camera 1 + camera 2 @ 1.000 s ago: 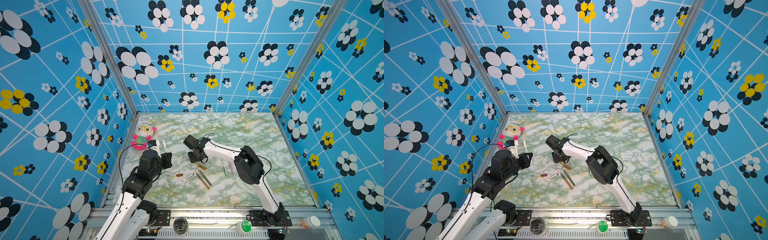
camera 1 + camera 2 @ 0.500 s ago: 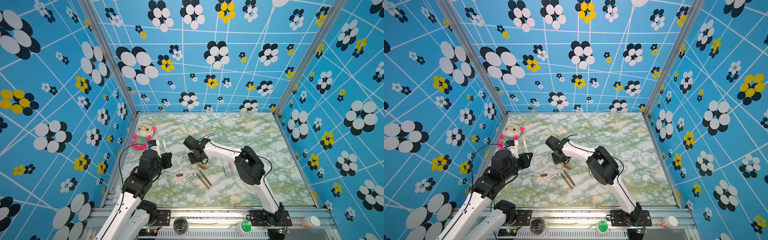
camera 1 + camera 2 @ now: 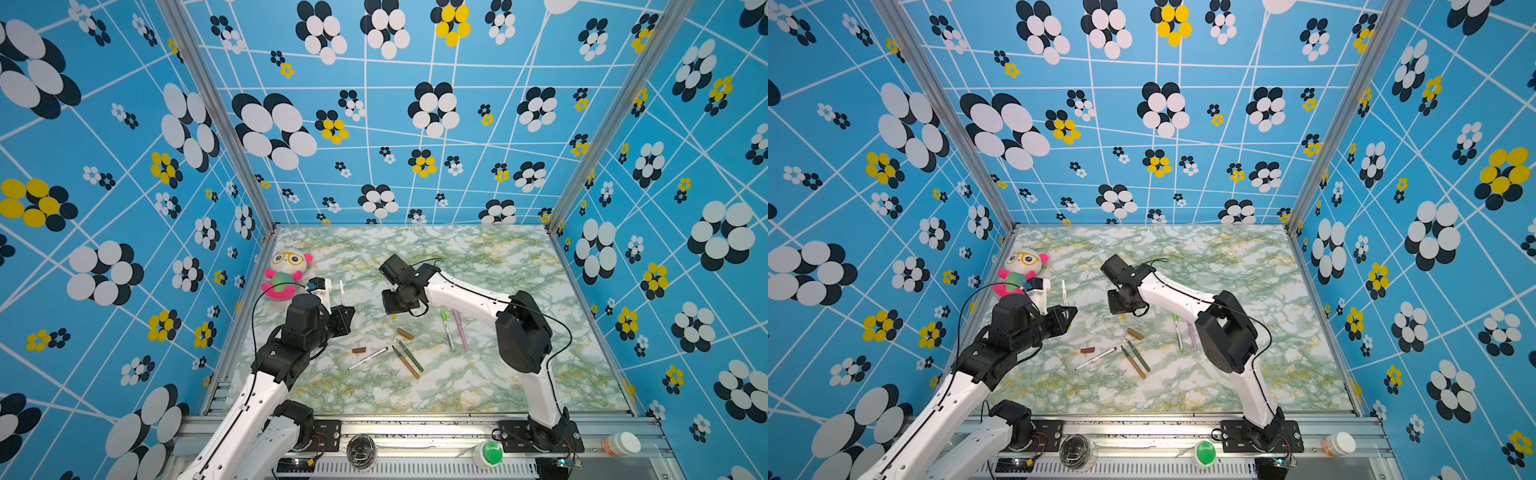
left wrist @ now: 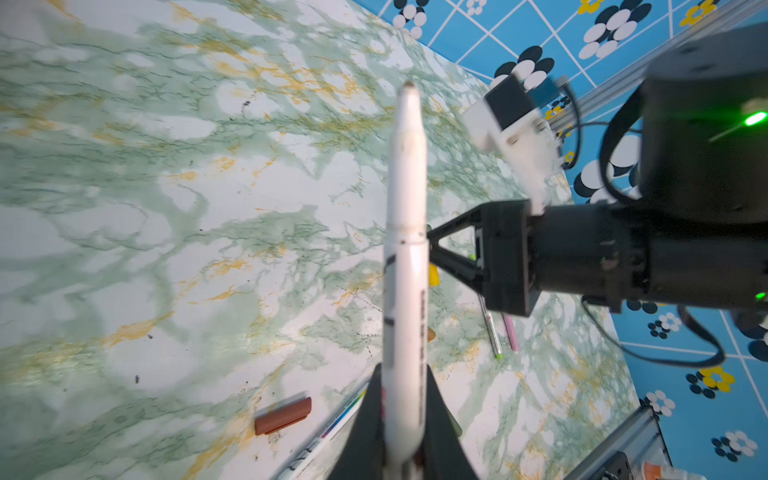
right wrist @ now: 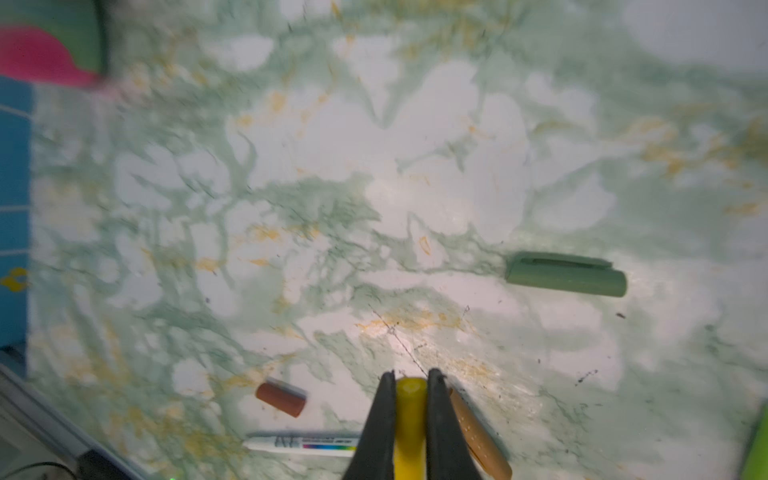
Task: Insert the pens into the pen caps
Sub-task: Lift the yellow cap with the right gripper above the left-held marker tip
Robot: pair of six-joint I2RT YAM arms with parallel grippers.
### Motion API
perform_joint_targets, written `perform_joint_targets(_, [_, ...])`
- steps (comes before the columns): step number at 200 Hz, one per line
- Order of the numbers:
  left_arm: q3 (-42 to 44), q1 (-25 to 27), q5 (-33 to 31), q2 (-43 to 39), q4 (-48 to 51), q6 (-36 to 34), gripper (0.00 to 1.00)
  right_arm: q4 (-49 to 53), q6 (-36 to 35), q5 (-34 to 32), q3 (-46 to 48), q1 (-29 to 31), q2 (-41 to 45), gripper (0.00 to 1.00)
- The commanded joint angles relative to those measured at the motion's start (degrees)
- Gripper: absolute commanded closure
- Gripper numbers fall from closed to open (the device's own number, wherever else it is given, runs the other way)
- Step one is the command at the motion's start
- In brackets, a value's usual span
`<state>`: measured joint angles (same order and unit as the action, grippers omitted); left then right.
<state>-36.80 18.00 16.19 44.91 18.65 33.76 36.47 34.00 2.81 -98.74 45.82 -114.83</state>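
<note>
Left tool (image 4: 403,370) gripped a white-barrelled marker pen (image 4: 405,187), right tool (image 5: 411,376) pinched a stubby yellow plastic cap (image 5: 410,415), not yet joined; a brown cap (image 5: 280,399), tan cap (image 5: 478,436) and dark-green cap (image 5: 565,276) lay loose.

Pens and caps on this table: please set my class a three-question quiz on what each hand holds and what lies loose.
1. True or false: the left hand grips a white pen.
2. The cap in the right hand is: A pink, B yellow, C tan.
3. Is the brown cap on a pen, or loose on the table?
Key: 1 true; 2 B; 3 loose on the table.
</note>
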Motion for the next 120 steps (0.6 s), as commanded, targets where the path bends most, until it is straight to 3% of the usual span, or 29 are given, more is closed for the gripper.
perform_joint_targets(1, [0.9,0.3,8.8,1.8,-4.6,-2.3,1.0,-7.4,5.7,3.5,3.4,-2.5,6.7,1.0])
perform_joint_targets(47, [-0.4,5.9,13.0,6.8,-6.9,-5.1,1.0,-21.9,12.4,4.2,15.0,-4.6,17.8,1.0])
perform_joint_targets(120, [-2.2,11.0,10.5,10.0,-8.1,-6.1,1.0,-27.8,15.8,11.5,17.9,-4.5,20.1,1.0])
